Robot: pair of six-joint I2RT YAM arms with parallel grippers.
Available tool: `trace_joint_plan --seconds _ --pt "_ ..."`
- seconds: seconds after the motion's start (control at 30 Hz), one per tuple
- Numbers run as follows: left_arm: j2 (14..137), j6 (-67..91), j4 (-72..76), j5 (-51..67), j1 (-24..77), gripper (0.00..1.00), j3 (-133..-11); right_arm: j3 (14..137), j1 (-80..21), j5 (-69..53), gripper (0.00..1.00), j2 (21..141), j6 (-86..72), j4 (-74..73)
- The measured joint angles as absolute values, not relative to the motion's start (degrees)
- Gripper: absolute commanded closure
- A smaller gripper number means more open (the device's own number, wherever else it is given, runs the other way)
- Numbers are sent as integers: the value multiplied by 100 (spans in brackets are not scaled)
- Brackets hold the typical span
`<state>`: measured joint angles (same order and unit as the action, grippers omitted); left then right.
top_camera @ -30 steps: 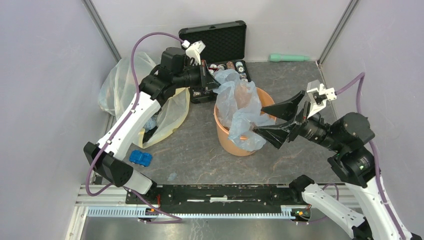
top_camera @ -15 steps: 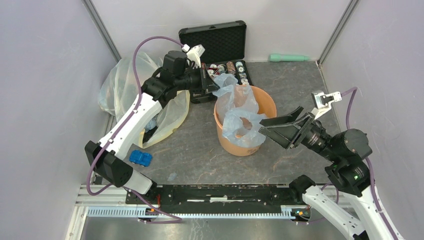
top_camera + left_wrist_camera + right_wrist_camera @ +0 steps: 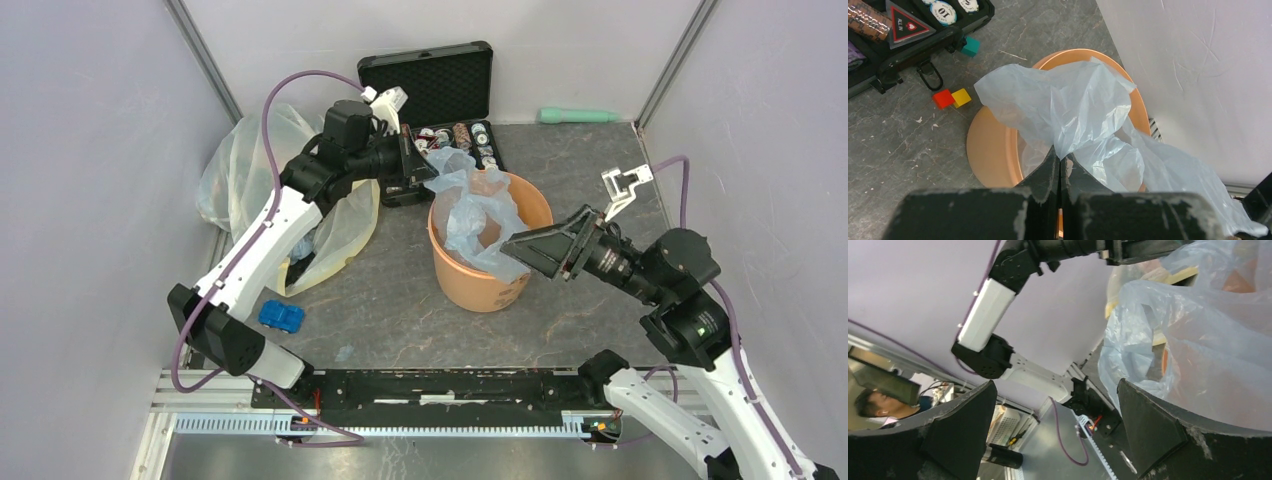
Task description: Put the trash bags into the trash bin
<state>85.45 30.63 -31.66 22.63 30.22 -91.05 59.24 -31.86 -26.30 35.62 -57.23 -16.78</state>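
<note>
I have my left gripper (image 3: 1060, 167) with its jaws pressed together on a fold of the pale blue bag (image 3: 1073, 107), holding it above the far-left rim of the orange bin (image 3: 480, 288); the bag hangs partly inside the bin and partly spills over its near-right rim; my right gripper (image 3: 512, 247) has its jaws spread wide and holds nothing, its tips beside the overhanging plastic; I cannot tell whether they touch it; the open black case (image 3: 440, 75) lies behind the bin; the big yellowish bag (image 3: 235, 170) sits left.
</note>
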Motion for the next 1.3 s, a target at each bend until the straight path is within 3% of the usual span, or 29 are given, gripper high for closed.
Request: trace_joint_plan --seconds 0.3,0.57,0.63,0.73,1.03,1.13,1.3 --pt "8447 3065 -3166 2263 3006 98 -9137 7234 -3186 -1487 2 4440 -3345 -2674" --pt "8379 3065 -3205 2265 3006 98 -9168 7900 -3188 -1330 2 5502 -1179 -3472" --pt "8357 3063 -3262 2265 3006 98 -9188 7900 -3186 -1234 4 5774 -871 -3741" --pt "8309 3063 -3299 2265 2998 98 -9192 7802 -3186 -958 16 5946 -519 -4084" --pt "8224 3059 -3450 2255 2958 98 -9227 7577 -3188 906 28 5655 -95 -4298" --pt "8200 3059 -3509 2255 2884 98 -9225 7365 -3186 1935 26 5450 -82 -4296" --pt "7891 3057 -3594 2294 2617 98 -8978 6834 -3133 3223 9 5266 -215 -4169"
